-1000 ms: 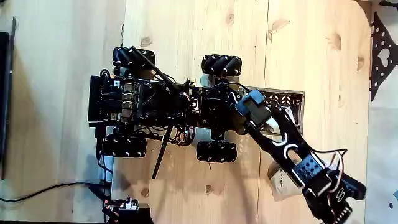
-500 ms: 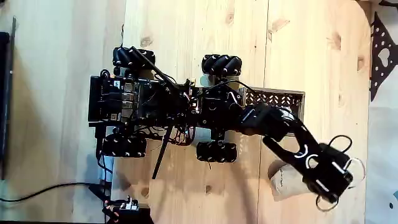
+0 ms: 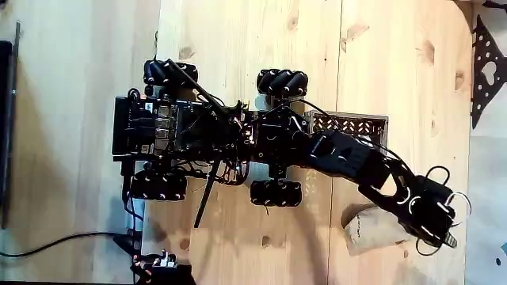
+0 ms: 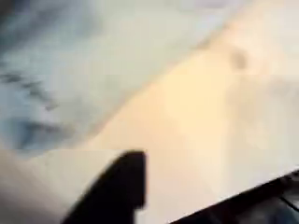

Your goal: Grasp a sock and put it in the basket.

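Dark brown lattice walls marked the one basket (image 3: pixel 356 123), set against the wheeled chassis (image 3: pixel 206 134); its inside was mostly hidden by the arm. One sock (image 3: pixel 372 229) lay on the wooden counter (image 3: pixel 253 47) below it. The tool (image 3: pixel 447 237) hovered at the sock's right end; its opening couldn't be told.

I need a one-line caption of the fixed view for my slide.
Wheeled robot's arm reaches past the basket, its gripper beside the sock on a wooden table.
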Motion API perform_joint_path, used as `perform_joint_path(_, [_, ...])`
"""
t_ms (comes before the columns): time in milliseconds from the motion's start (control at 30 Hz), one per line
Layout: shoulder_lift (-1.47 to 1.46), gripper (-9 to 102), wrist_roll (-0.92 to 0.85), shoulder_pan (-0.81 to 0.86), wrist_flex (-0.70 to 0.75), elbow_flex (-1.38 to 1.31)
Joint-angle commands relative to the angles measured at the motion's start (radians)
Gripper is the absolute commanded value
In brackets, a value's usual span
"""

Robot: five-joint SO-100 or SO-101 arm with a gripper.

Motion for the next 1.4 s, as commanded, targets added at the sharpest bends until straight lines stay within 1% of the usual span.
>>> perform_joint_path(0, [-0.048,51,0.012,0.029,-0.094,-0.057])
perform_joint_path(100, [-0.120,50,-0.011,0.055,-0.080,-0.097])
perform_joint_path(267, [-0.198,50,-0.052,0.084,-0.097,-0.110])
perform_joint_path(400, [-0.331,50,-0.061,0.095,-0.072,-0.218])
perform_joint_path(467, [-0.434,50,-0.061,0.095,-0.005,-0.350])
perform_joint_path(567, [-0.580,51,-0.084,0.091,0.160,-0.583])
perform_joint_path(733, [-0.611,51,-0.179,0.075,0.218,-0.603])
perform_joint_path(1133, [-0.664,50,-0.210,0.018,0.224,-0.603])
perform_joint_path(1367, [-0.719,48,-0.250,-0.015,0.118,-0.606])
